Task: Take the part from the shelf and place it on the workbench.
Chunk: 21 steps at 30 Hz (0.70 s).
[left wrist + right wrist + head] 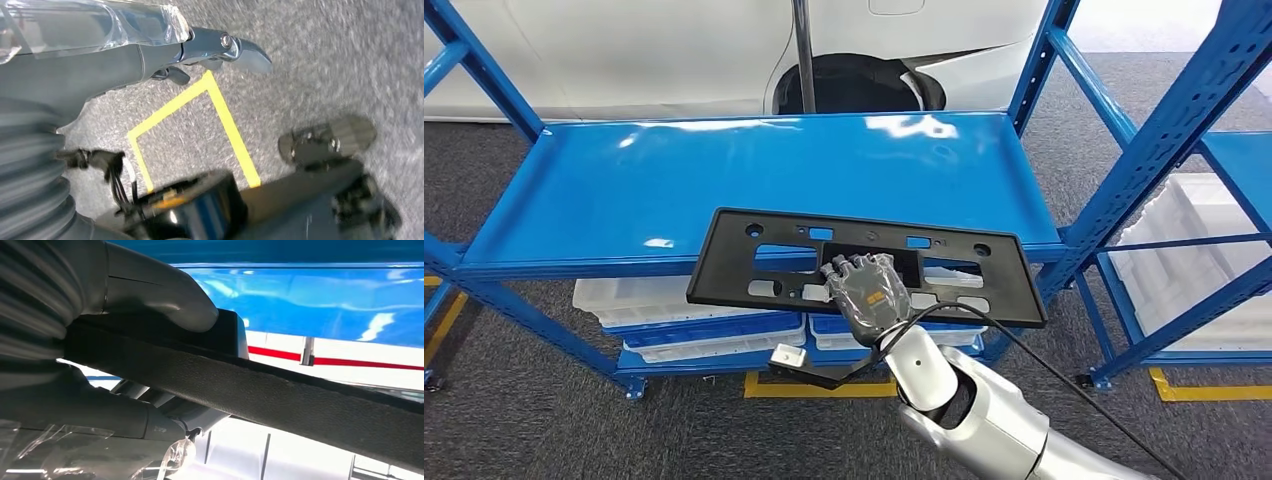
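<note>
Blue shelf [724, 190] rack on grey carpet, white trays [684, 310] on the lower level. Right hand [871, 292] grips the black part [764, 262] at its near edge, thumb [165, 297] on one face, fingers on the other. Part is flat, overhanging the shelf's front edge; can't tell if it touches the shelf. Left hand [220, 47] hangs over carpet and yellow floor tape [225, 120], holding nothing, fingers straight

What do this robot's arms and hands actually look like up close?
The right arm is smooth silver metal with rounded joints and a black cable running along it. The right hand is grey with darker fingers, an orange mark on its back and clear plastic wrap. The left hand has a grey ribbed cover, a metal-tipped finger and similar wrap.
</note>
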Available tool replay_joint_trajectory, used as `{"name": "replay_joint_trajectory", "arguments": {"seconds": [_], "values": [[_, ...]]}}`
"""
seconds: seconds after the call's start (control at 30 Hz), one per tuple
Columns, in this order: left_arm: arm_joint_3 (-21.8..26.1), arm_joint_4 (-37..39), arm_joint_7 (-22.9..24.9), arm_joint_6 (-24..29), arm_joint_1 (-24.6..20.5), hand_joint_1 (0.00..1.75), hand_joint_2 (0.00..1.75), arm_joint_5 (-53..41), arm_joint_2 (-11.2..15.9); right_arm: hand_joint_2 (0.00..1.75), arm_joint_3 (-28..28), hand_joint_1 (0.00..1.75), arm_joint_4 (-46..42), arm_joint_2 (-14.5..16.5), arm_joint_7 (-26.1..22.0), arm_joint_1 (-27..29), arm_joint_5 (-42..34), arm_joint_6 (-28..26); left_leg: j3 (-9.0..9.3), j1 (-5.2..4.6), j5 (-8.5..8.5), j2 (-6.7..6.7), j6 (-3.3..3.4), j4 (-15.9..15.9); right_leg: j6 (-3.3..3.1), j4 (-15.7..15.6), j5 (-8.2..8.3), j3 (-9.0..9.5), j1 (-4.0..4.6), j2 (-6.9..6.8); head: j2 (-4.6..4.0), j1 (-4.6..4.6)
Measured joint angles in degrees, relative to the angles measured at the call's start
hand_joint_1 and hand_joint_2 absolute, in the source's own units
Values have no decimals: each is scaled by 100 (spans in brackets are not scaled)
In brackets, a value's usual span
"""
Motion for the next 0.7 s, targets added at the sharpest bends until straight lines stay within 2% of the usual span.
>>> {"name": "replay_joint_trajectory", "arguments": {"seconds": [0.07,0.1,0.13,0.2,0.23,0.27,0.3,0.33,0.37,0.4,0.43,0.47,0.53,0.57,0.6,0.63,0.7], "values": [[0,2,9,-3,-6,0,175,-3,3,175,-5,175,-14,-3,-11,-9,-6,-2,-57,13,-64,-4,-61,55,-19,-56,110,-42,-36,-18,0,-7],[0,3,13,-6,-14,0,175,-1,4,175,-7,175,-19,-2,-26,-21,-8,1,-127,13,-229,-7,-95,218,-39,-85,171,-80,-66,-30,0,-18],[0,3,17,-8,-27,0,175,4,5,175,-7,175,-22,-1,-41,-33,-8,4,-227,24,-470,-7,-129,488,-49,-101,225,-127,-92,-40,0,-29],[0,3,19,-11,-62,0,175,9,7,175,-7,175,-23,0,-64,-51,-9,14,-468,58,-975,-7,-209,1308,-61,-87,314,-253,-102,-53,0,-47],[0,3,19,-11,-75,0,175,10,8,175,-7,175,-22,0,-68,-52,-9,17,-528,78,-1084,-6,-243,1634,-51,-77,355,-316,-107,-60,0,-50],[0,3,19,-11,-83,0,175,10,8,175,-7,175,-22,0,-73,-53,-9,21,-509,96,-1076,-5,-273,1801,-38,-62,396,-381,-113,-65,0,-53],[0,3,21,-11,-82,0,175,10,8,175,-7,175,-22,0,-78,-54,-10,22,-377,113,-945,-4,-296,1718,-19,-43,433,-446,-124,-65,0,-55],[0,3,21,-11,-77,0,175,10,8,175,-7,175,-22,0,-82,-56,-13,22,-152,128,-767,-4,-314,1419,6,-19,467,-506,-135,-62,0,-55],[0,3,22,-11,-72,0,175,10,8,175,-7,175,-22,0,-86,-60,-21,22,123,141,-629,-4,-324,991,35,7,497,-565,-140,-58,0,-55],[0,3,23,-11,-70,0,175,9,8,175,-7,175,-22,0,-87,-65,-29,22,387,137,-558,-12,-316,537,66,34,528,-621,-138,-55,0,-53],[0,3,22,-11,-70,0,175,8,8,175,-8,175,-23,0,-87,-72,-37,23,564,130,-553,-18,-294,198,97,54,567,-670,-131,-54,0,-51],[0,3,22,-11,-70,0,175,8,8,175,-8,175,-24,0,-87,-79,-43,23,650,115,-578,-25,-263,-3,125,67,611,-714,-123,-55,0,-51],[0,3,25,-11,-55,0,175,6,8,175,-9,175,-25,-1,-91,-82,-46,27,613,105,-558,-24,-170,-84,181,75,689,-786,-119,-52,0,-49],[0,3,26,-11,-44,0,175,5,8,175,-9,175,-24,-3,-95,-82,-48,32,567,110,-513,-17,-115,-82,210,122,630,-833,-123,-47,0,-48],[0,3,28,-11,-35,0,175,2,8,175,-9,175,-24,-4,-98,-81,-50,37,516,120,-461,-7,-53,-82,239,270,467,-901,-128,-42,0,-47],[0,3,28,-11,-31,0,175,0,8,175,-9,175,-24,-7,-101,-81,-53,42,462,130,-408,2,-4,-87,263,538,212,-996,-134,-39,0,-46],[0,3,27,-10,-29,0,175,-3,8,175,-9,175,-24,-9,-101,-80,-61,49,352,118,-320,9,40,-74,289,1350,-351,-1211,-142,-36,0,-44]]}}
